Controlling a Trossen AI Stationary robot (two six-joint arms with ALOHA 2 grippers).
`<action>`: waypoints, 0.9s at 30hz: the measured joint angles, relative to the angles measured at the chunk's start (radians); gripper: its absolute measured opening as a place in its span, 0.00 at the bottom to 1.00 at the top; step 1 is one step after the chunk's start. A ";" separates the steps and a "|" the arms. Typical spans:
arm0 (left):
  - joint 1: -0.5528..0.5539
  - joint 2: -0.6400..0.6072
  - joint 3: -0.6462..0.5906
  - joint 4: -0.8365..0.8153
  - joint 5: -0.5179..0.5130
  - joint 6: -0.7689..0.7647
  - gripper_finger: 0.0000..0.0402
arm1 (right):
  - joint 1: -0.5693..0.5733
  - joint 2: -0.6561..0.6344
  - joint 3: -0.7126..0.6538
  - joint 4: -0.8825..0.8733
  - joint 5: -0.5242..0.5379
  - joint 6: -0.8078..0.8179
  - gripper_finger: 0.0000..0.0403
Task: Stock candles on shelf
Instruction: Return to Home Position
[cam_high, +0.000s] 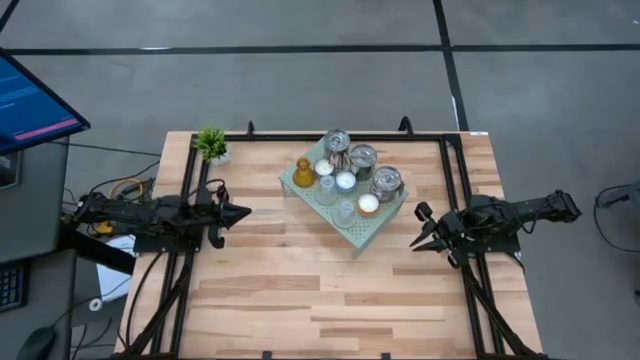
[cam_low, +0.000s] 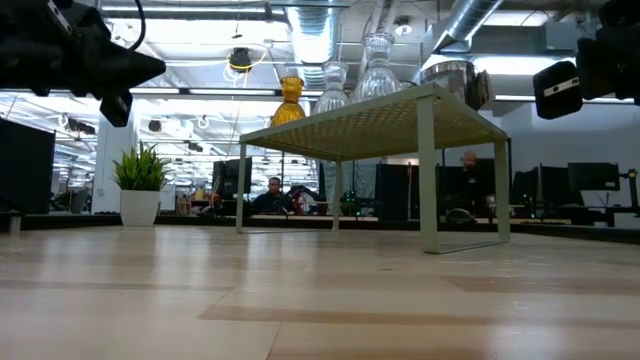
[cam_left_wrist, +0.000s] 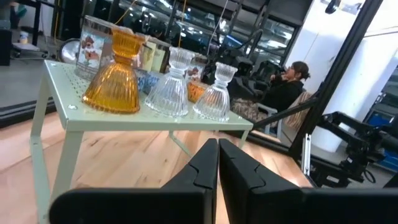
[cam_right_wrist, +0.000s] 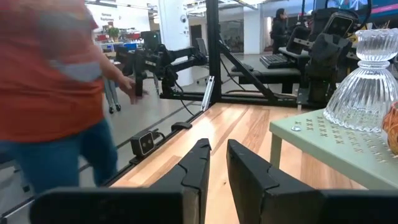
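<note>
Between the jaws, apart from both, we see all candles (cam_high: 361, 158) on the shelf (cam_high: 357, 236), none on the surface (cam_high: 300, 290); left jaws clenched, right jaws parted, both empty; stocking looks done.

The pale mint-green perforated metal shelf (cam_high: 353, 233) stands on short legs, turned at an angle to the table's (cam_high: 300, 300) edges, toward the rear middle of it. All the candles stand upright on its top. Three shiny silver tins (cam_high: 362, 157) run in a row along the shelf's rear long edge. The amber ribbed glass holder (cam_left_wrist: 115, 78) stands near one end corner, with two clear ribbed glass holders (cam_left_wrist: 171, 87) in line beside it along the front long edge. Small white tealights (cam_high: 345, 181) sit between the two rows.
</note>
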 joint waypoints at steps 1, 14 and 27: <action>0.000 0.006 0.000 0.000 0.000 0.000 0.03 | 0.000 0.000 0.000 0.000 0.000 0.001 0.12; 0.000 0.082 0.000 0.010 0.000 0.000 0.03 | 0.000 0.000 0.000 -0.001 0.001 0.001 0.12; 0.000 0.056 0.001 0.011 0.000 0.000 0.03 | 0.000 0.000 0.000 -0.002 0.001 0.001 0.12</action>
